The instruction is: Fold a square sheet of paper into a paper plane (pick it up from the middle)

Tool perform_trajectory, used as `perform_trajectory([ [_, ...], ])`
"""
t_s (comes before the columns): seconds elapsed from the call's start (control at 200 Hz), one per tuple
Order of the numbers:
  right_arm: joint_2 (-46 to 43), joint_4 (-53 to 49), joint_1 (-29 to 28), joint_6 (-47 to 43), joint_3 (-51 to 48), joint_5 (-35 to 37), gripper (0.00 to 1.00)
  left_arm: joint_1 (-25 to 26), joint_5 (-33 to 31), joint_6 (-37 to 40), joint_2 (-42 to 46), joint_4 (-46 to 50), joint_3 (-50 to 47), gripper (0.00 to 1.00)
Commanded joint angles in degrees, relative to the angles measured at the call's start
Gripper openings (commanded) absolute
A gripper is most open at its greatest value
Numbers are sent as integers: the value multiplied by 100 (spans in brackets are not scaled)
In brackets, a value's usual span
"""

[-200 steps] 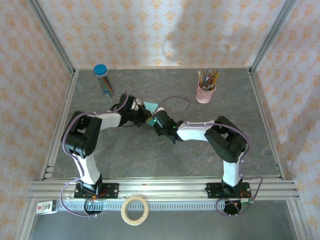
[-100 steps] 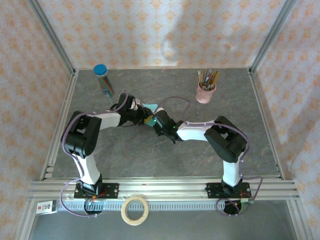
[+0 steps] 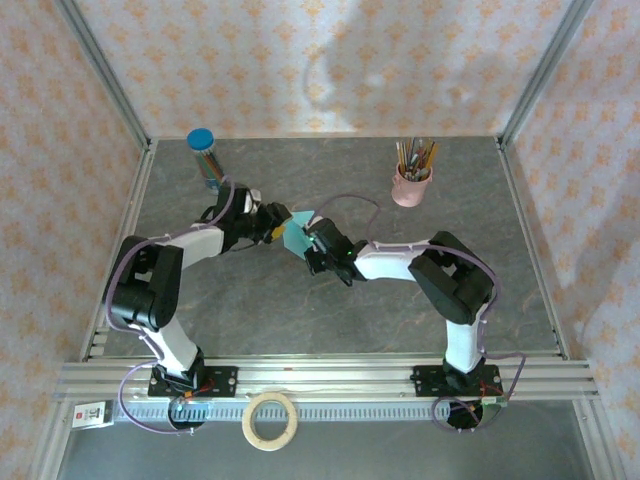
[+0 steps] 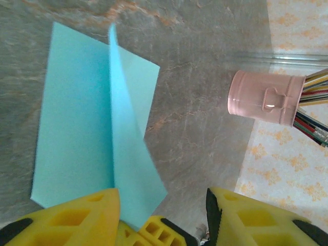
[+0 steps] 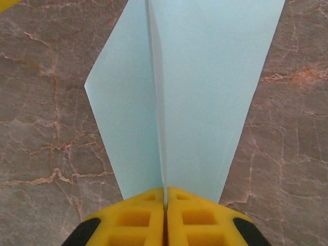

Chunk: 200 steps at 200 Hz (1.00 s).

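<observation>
one second has changed the left arm most: in the top view its elbow has swung out towards the left edge of the table (image 3: 300, 310), and the left gripper (image 3: 273, 228) has pulled back from the turquoise sheet of paper (image 3: 297, 234), so more of the sheet shows than before. its jaws were together then and now stand apart. the right gripper (image 3: 311, 241) has closed the rest of the way on the paper and sits where it was. the cup, the tube and the tape roll have not moved.

counted: two arms, one sheet of paper, one pink cup (image 3: 411, 187) full of pencils near the back right, one clear tube with a blue cap (image 3: 206, 160) at the back left, one roll of tape (image 3: 271, 420) on the near ledge.

left gripper (image 4: 160, 195): yellow fingers (image 4: 77, 215) apart, roughly half spread, holding nothing; the sheet (image 4: 82, 128) lies just ahead of them, its near corner reaching the gap, with the pink cup (image 4: 264, 97) beyond.

right gripper (image 5: 165, 193): fingers pressed together, clamped on the raised centre crease of the sheet (image 5: 200, 77), whose two flaps spread out to either side over the marbled table.

the paper sits mid-table, slightly towards the back, between the two grippers; whether its flaps touch the surface i cannot tell.
</observation>
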<state>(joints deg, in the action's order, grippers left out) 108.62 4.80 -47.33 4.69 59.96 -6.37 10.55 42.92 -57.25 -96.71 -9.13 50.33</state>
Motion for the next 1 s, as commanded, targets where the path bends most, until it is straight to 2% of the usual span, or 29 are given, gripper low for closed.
perform_trajectory([
  [0.0, -74, 272, 133, 168, -129, -447, 8, -61, -128, -97, 217, -388, -232, 49],
  [0.45, -82, 943, 600, 653, -414, -1958, 6, 23, 269, -84, 53, -1597, -872, 52],
  [0.716, -63, 1481, 841, 1075, -649, -2765, 5, 147, 347, 13, -219, -1937, -944, 52],
  [0.996, 19, 1826, 997, 1349, -915, -3193, 5, 249, 482, -34, -484, -2233, -911, 50],
])
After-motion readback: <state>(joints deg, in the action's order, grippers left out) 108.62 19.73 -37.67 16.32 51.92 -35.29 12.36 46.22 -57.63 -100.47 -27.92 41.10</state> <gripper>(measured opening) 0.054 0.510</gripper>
